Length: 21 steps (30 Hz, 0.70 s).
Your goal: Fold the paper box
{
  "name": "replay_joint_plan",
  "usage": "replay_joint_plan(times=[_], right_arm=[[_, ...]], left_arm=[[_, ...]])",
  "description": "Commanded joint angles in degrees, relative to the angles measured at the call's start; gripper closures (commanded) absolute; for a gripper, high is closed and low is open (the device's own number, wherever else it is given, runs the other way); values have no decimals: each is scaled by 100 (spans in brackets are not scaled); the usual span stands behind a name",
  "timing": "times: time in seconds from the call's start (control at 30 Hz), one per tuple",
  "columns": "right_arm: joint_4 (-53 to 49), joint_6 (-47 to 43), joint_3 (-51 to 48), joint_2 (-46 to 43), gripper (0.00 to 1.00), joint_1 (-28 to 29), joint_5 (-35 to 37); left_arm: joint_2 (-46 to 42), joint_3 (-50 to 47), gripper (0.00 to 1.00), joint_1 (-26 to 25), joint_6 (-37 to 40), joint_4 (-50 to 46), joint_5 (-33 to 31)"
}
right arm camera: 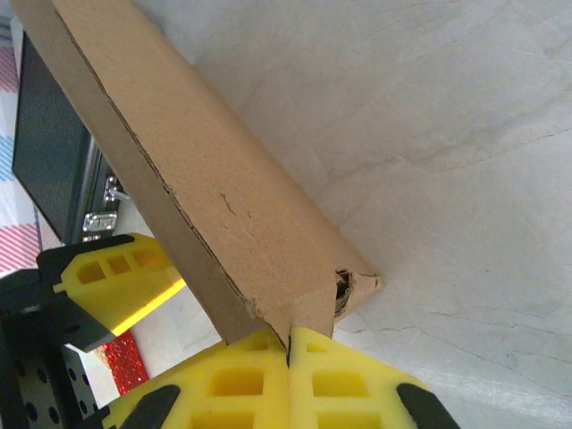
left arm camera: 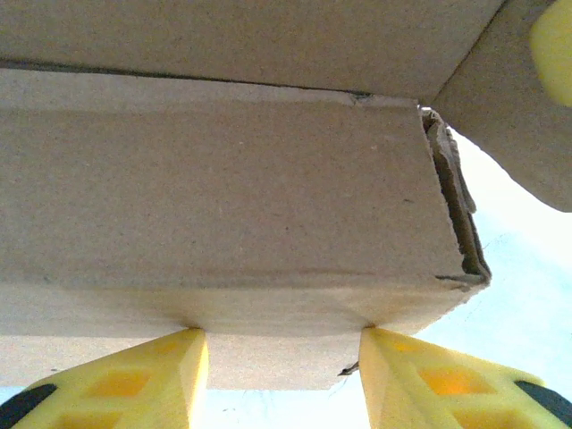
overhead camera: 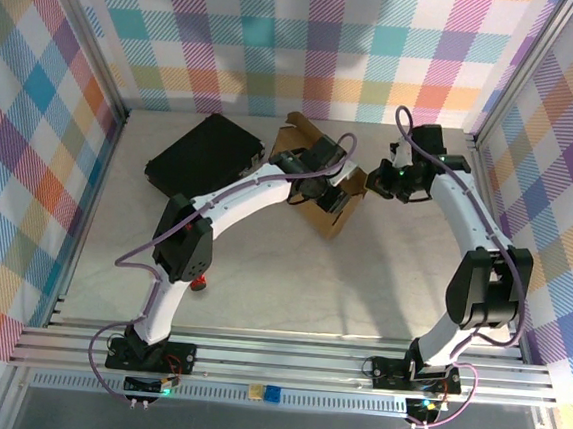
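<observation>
The paper box [overhead camera: 327, 206], plain brown cardboard and partly folded, stands at the back middle of the table between both arms. My left gripper [overhead camera: 308, 172] reaches onto it from the left. In the left wrist view its yellow fingers [left arm camera: 161, 366] stand apart, tips against a long side wall of the paper box [left arm camera: 223, 197], and the gripper [left arm camera: 279, 344] clamps nothing. My right gripper [overhead camera: 375, 177] comes in from the right. Its jaws [right arm camera: 290, 340] are pressed together on a thin cardboard edge at the corner of the paper box [right arm camera: 223, 206], which is torn there.
A black flat case [overhead camera: 207, 152] with metal latches lies left of the box, also seen as the black case [right arm camera: 49, 152]. A small red object [overhead camera: 198, 285] sits by the left arm. Checked walls close in the table on three sides.
</observation>
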Motion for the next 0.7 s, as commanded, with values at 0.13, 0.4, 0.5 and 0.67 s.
replay_joint_plan(times=[0.13, 0.4, 0.5, 0.67], right_arm=[[-743, 109, 560, 390, 100, 189, 167], [-668, -191, 559, 569, 100, 199, 281], [-606, -223, 595, 643, 100, 199, 255], [-585, -292, 679, 728, 100, 199, 264]], left_arm=[[31, 174, 43, 166, -396, 345, 422], [138, 594, 42, 664, -1565, 138, 1297], [43, 458, 41, 782, -1895, 265, 1436], [41, 642, 41, 1174, -2679, -63, 1193]])
